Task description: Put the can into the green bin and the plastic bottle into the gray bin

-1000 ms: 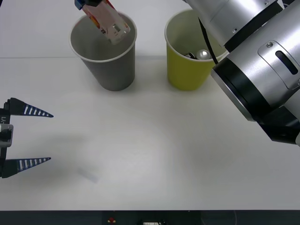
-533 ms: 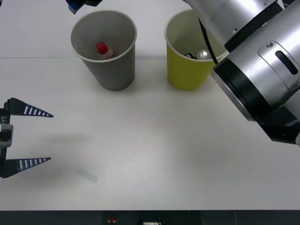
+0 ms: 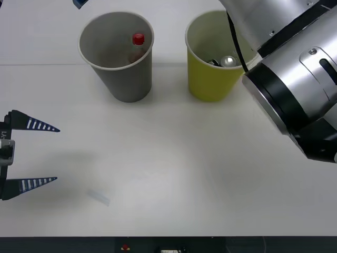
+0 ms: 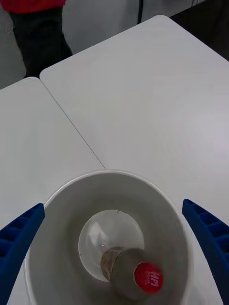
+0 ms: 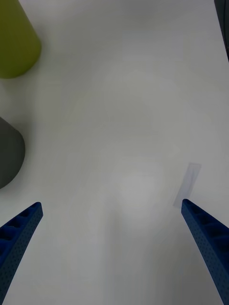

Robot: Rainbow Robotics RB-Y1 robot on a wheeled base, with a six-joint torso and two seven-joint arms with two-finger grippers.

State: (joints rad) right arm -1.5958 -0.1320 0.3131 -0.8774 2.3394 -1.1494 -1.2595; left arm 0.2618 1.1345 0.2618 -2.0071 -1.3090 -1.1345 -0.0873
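Now plastic bottle (image 3: 136,48) inside gray bin (image 3: 117,79) — cap-up, leaning on wall; right hand (image 4: 114,248) spread above.

White table (image 3: 168,158) all around, matte and evenly lit, with a soft grey shadow beside the left gripper (image 3: 57,154). Just off its lower fingertip lies a pale strip of tape (image 3: 98,197), flat on the surface. Beyond the right gripper (image 4: 113,205) a thin seam (image 4: 71,126) runs away where two tabletops meet, their far corners rounded. Past those corners, a pale wall panel (image 4: 105,19) and dark floor (image 4: 210,19).
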